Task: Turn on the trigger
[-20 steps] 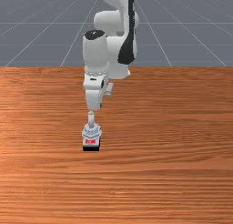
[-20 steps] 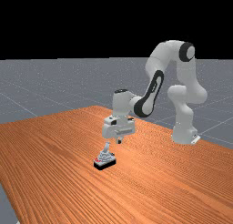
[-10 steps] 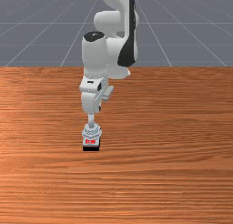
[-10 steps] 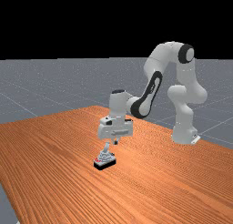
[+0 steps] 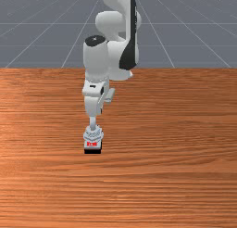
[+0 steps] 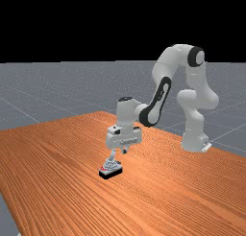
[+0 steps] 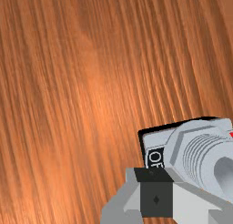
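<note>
The trigger is a grey toggle switch (image 5: 93, 134) on a black base, with red marking on the side away from the arm. Its lever (image 6: 113, 155) stands up, leaning slightly toward the arm. My gripper (image 6: 124, 151) is low over the table on the arm's side of the lever, its tip close to the lever's top; contact cannot be told. In the wrist view my gripper (image 7: 154, 191) is shut, its fingers together, and partly covers a black label (image 7: 155, 158) with white letters beside the switch's round collar (image 7: 195, 150).
The wooden table (image 5: 171, 153) spreads around the switch. The arm (image 6: 161, 93) comes from the far view's right, and its hand (image 5: 94, 102) hangs just behind the lever in the front view.
Over the last second my hand moved down and toward the switch, first to the far view's left, then slightly back right and lower. The switch and its lever look unchanged.
</note>
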Tool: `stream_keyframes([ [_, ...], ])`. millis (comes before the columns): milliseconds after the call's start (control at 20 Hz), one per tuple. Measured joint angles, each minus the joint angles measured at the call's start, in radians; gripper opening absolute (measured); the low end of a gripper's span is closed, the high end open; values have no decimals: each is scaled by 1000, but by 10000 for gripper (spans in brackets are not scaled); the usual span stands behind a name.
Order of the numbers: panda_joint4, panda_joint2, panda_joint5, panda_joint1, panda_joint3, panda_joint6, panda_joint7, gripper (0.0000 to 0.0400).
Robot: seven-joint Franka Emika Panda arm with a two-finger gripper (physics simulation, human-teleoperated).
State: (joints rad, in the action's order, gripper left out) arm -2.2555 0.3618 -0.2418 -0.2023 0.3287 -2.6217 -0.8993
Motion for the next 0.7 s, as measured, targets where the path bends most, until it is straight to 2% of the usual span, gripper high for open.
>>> stream_keyframes([
  [200, -13, 19, -30, 3, -6, -50, 18, 0],
  [700, 16, 34, -29, 44, -25, -37, -84, 0],
])
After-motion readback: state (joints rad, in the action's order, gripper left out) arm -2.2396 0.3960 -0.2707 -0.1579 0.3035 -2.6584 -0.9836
